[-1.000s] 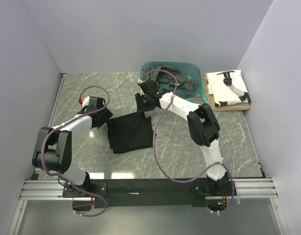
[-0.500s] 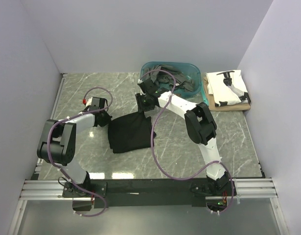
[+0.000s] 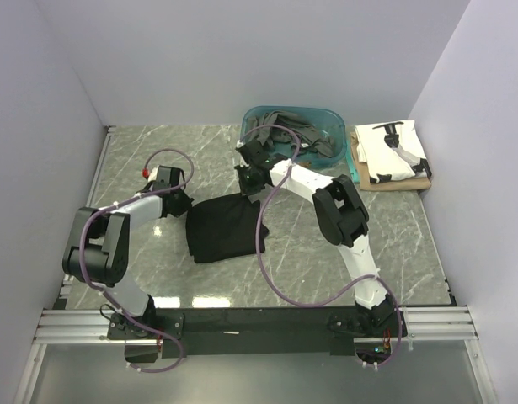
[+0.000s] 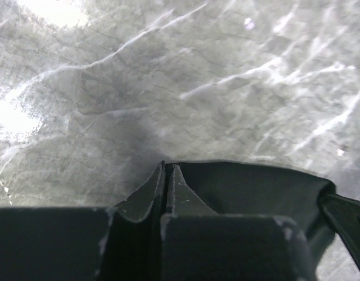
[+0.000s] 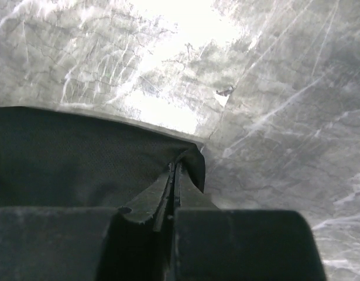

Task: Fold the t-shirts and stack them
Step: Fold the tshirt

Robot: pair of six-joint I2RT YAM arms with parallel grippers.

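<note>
Black t-shirt (image 3: 225, 229) lies mid-bench (image 3: 141, 160). Left fingers (image 4: 147, 190) are clamped together on its 10 o'clock corner, right fingers (image 5: 153, 199) on its 1 o'clock corner. Both bites look shallow: cloth may slip on lifting, and uneven pull would skew the fold.

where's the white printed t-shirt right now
In the top view the white printed t-shirt lies folded at the table's far right corner, on a tan t-shirt, just right of the teal tub.
</note>
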